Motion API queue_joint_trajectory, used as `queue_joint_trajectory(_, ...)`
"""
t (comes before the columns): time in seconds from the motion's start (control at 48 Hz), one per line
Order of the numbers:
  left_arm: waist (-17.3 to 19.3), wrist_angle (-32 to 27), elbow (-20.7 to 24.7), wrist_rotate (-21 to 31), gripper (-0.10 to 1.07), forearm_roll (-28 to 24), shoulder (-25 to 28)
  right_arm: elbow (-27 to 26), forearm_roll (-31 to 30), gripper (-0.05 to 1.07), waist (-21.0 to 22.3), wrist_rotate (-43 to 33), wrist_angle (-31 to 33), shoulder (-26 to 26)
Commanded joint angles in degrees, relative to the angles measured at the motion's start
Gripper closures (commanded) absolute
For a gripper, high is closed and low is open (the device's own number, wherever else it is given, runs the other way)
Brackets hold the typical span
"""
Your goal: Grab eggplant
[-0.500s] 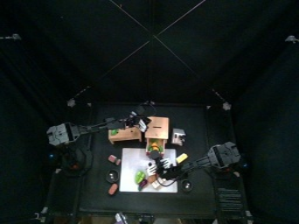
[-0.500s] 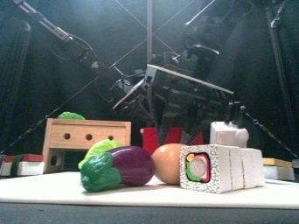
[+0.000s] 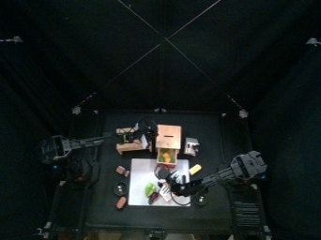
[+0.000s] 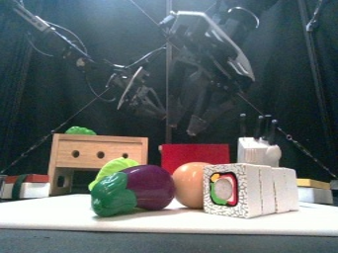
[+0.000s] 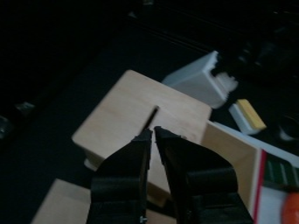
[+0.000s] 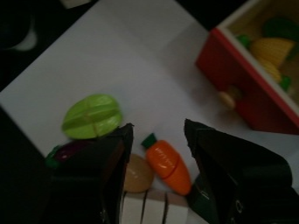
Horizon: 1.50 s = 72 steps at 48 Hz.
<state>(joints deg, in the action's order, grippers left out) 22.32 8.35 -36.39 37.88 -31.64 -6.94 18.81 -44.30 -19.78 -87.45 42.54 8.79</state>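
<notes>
The eggplant [image 4: 148,187], purple with a green leafy cap, lies on the white board [image 4: 172,220] at its front left, beside an egg-shaped piece [image 4: 192,183]. In the right wrist view only a purple sliver of the eggplant [image 6: 70,150] shows beside one jaw. My right gripper [image 6: 158,131] hangs open above the board, over a carrot [image 6: 170,168], holding nothing. It sits high in the front view [image 4: 201,109]. From above, the right gripper [image 3: 183,183] is over the board's middle. My left gripper [image 5: 153,133] is shut and empty over the wooden box [image 5: 146,118].
A sushi roll [image 4: 247,190] stands at the board's right. Behind are the wooden box [image 4: 95,153], a red bin [image 4: 199,155] and a white knife block [image 4: 259,149]. A green lettuce leaf [image 6: 91,116] lies on the board. Small pieces lie left of the board [image 3: 122,172].
My right gripper has risen a little over the food. The left arm has shifted a little over the wooden box.
</notes>
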Motion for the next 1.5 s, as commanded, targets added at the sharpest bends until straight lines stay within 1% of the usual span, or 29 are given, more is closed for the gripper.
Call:
queue_joint_trajectory(0.0,-1.14,2.99,-3.08,-0.18,0.40,0.44,-4.13,-1.67,0.00,0.18,-0.18,2.99,-5.54,-2.02)
queue_joint_trajectory(0.104,-2.02,5.10,-6.68,-0.18,0.40,-0.53,-6.86,-1.67,-0.97,0.18,-0.18,7.38,-10.63,-0.88)
queue_joint_trajectory(0.229,-3.16,6.24,-11.07,-0.26,0.40,-3.16,-10.46,-1.67,-1.05,0.18,-0.97,13.27,-13.71,-0.18)
queue_joint_trajectory(0.417,-3.96,6.59,-16.96,-0.18,0.40,-7.12,-16.26,-1.41,-0.88,0.18,-2.46,20.13,-13.80,0.18)
queue_joint_trajectory(0.542,-4.48,7.03,-21.36,-0.18,0.40,-7.82,-20.39,-1.49,-1.05,0.17,-2.64,21.80,-13.97,1.41)
queue_joint_trajectory(0.667,-6.15,9.32,-24.61,-0.53,0.40,-7.91,-23.38,-2.11,-0.79,0.17,-2.90,23.47,-14.06,2.99)
queue_joint_trajectory(0.771,-7.38,10.63,-25.66,-1.85,0.40,-8.70,-25.58,-3.16,-0.79,0.16,-2.99,25.58,-14.15,4.57)
queue_joint_trajectory(0.896,-8.53,10.90,-26.89,-3.16,0.40,-9.14,-27.16,-4.92,-0.09,0.13,-2.99,25.84,-14.33,6.59)
queue_joint_trajectory(1.042,-10.20,10.99,-28.21,-3.43,0.40,-9.14,-27.42,-5.80,1.14,0.07,-3.08,25.93,-14.33,8.09)
queue_joint_trajectory(1.188,-11.69,10.99,-29.18,-3.52,0.39,-9.32,-27.42,-5.54,1.14,0.06,-3.08,25.84,-14.33,8.88)
queue_joint_trajectory(1.479,-11.95,10.99,-29.62,-3.43,0.39,-9.05,-27.42,-5.80,1.14,0.06,-2.64,25.84,-14.33,10.72)
